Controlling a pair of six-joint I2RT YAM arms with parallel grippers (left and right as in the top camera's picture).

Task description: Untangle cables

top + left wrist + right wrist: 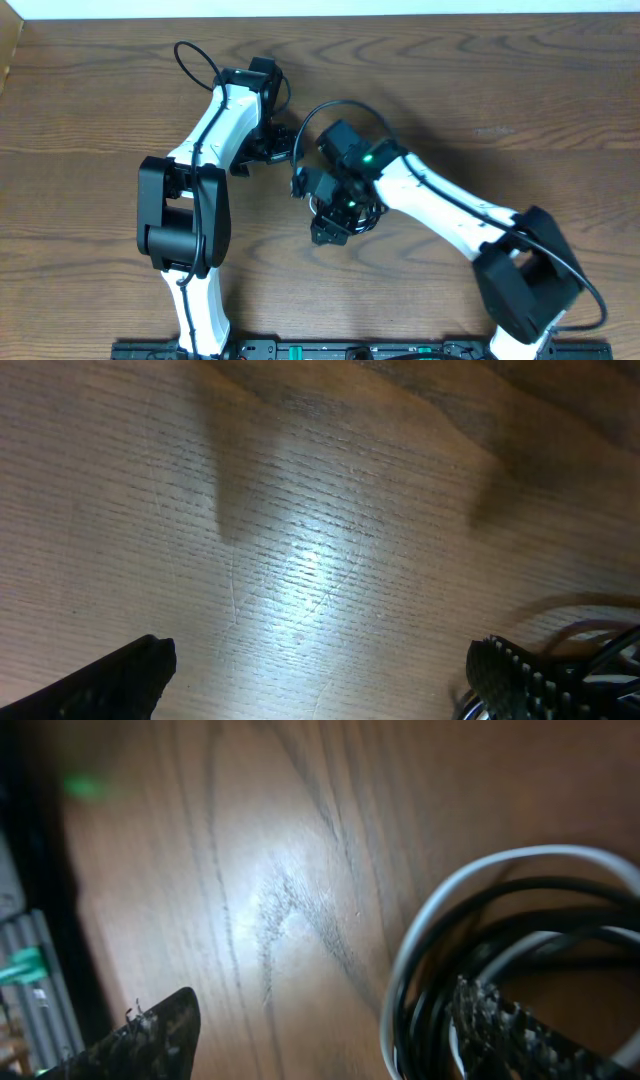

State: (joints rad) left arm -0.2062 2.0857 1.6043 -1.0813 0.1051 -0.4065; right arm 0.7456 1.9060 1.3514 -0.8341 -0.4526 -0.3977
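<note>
The cables are a coiled bundle of a white cord (520, 855) and a black cord (505, 898), lying on the wood table at the right of the right wrist view. My right gripper (325, 1000) is open, with its right finger held above the coil and its left finger over bare wood. In the overhead view the bundle (371, 214) is mostly hidden under the right gripper (335, 215). My left gripper (320, 660) is open and empty over bare wood, with cable strands (600, 645) just beyond its right finger. It sits up and left of the bundle in the overhead view (272, 143).
The wooden table (480, 90) fills the view. A thicker black robot wire (340, 104) arcs above the right wrist, and another (190, 55) loops by the left arm. The two arms nearly meet at the middle. A black rail (300, 350) runs along the front edge.
</note>
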